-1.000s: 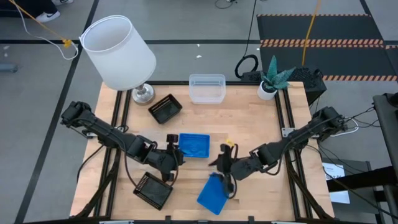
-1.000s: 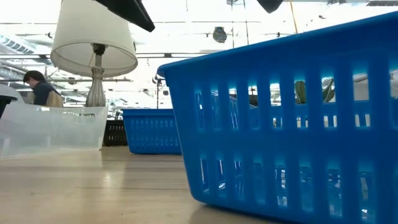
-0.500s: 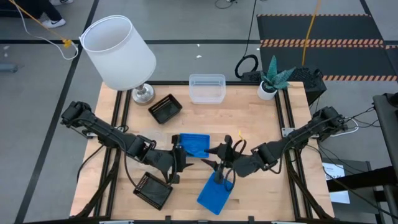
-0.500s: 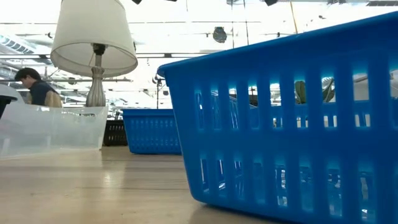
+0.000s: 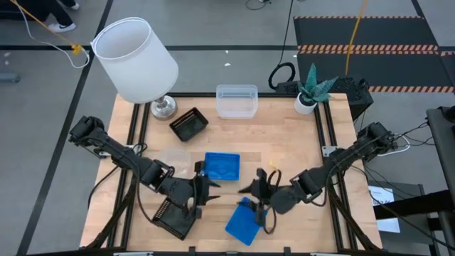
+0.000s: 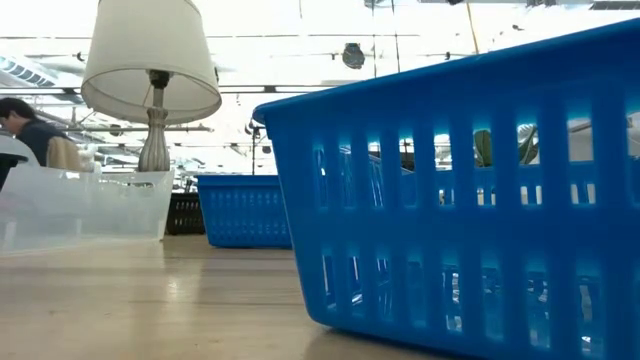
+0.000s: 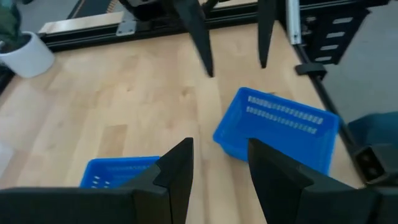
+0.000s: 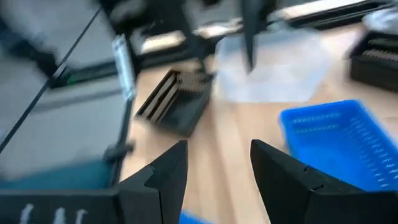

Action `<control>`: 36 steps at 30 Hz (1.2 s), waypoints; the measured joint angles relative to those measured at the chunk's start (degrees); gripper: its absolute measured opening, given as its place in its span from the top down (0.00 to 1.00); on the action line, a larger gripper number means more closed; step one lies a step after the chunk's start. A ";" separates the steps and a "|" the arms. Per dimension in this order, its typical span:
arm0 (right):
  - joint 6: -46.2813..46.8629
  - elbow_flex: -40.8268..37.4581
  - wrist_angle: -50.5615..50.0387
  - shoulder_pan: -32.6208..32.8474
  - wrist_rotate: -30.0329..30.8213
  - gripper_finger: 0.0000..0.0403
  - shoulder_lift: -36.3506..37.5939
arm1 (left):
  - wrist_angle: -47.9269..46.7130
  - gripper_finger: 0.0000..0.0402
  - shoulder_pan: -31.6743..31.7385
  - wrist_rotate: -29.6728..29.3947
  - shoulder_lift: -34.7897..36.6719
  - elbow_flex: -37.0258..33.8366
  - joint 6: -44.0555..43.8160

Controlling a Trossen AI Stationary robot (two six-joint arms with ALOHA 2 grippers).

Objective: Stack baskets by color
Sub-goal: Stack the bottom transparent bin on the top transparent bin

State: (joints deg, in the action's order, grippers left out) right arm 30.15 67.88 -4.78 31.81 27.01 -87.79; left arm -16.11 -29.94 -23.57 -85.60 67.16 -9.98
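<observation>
Two blue baskets rest on their bottoms on the wooden table. One (image 5: 222, 166) is at the middle, the other (image 5: 245, 222) by the near edge, and the second (image 6: 450, 200) fills the low view. A black basket (image 5: 188, 124) sits far left and another (image 5: 174, 217) near left. A clear basket (image 5: 237, 101) stands at the far edge, and a second clear one (image 8: 273, 68) lies left of the middle blue basket. My left gripper (image 5: 202, 186) and right gripper (image 5: 257, 186) hover open, facing each other above the gap between the blue baskets. Each is empty (image 7: 217, 168) (image 8: 217, 162).
A white lampshade on a metal lamp (image 5: 135, 60) stands at the far left corner and a small potted plant (image 5: 309, 92) at the far right corner. Bare wood (image 5: 284, 139) lies right of the middle. A person (image 6: 30, 125) shows in the room beyond the table.
Both grippers have tipped up toward level and risen out of the low view's top edge. The left arm has swung a little toward the table's near edge. The baskets have stayed where they were.
</observation>
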 joint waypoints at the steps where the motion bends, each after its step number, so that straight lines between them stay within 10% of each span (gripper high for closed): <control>1: -0.76 -0.18 -0.51 0.69 -0.88 0.58 0.00 | 0.02 0.62 -0.45 0.02 0.00 0.00 -0.49; 36: -7.00 -12.49 10.13 7.70 -14.27 0.58 -0.28 | -3.72 0.62 -17.63 -3.14 -4.48 -0.09 -9.69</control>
State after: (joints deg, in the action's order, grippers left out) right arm 23.15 55.39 5.35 39.50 12.75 -88.07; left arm -19.84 -47.57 -26.71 -90.08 67.07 -19.66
